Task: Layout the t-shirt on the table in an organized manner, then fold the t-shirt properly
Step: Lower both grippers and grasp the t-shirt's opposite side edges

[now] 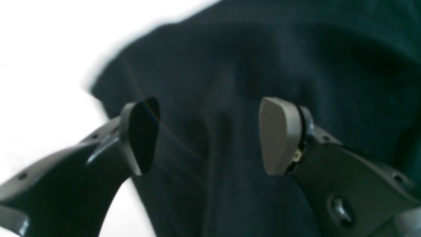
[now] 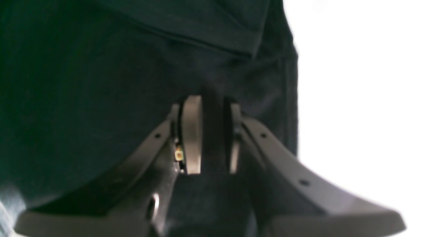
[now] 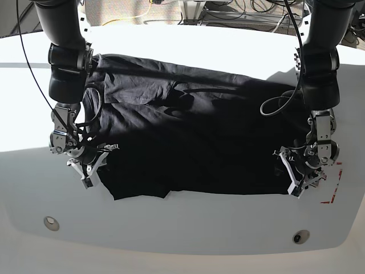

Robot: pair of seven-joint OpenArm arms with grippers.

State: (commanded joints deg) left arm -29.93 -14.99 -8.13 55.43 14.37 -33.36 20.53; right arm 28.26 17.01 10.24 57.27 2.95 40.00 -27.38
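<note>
Black t-shirt (image 3: 194,137) sprawls across the white table (image 3: 188,228), far edge rumpled. Right gripper (image 2: 212,131) pinches a cloth fold at the right edge; left gripper (image 1: 207,135) gapes empty over the left. Best pull outward evenly, low, smoothing wrinkles.
</note>
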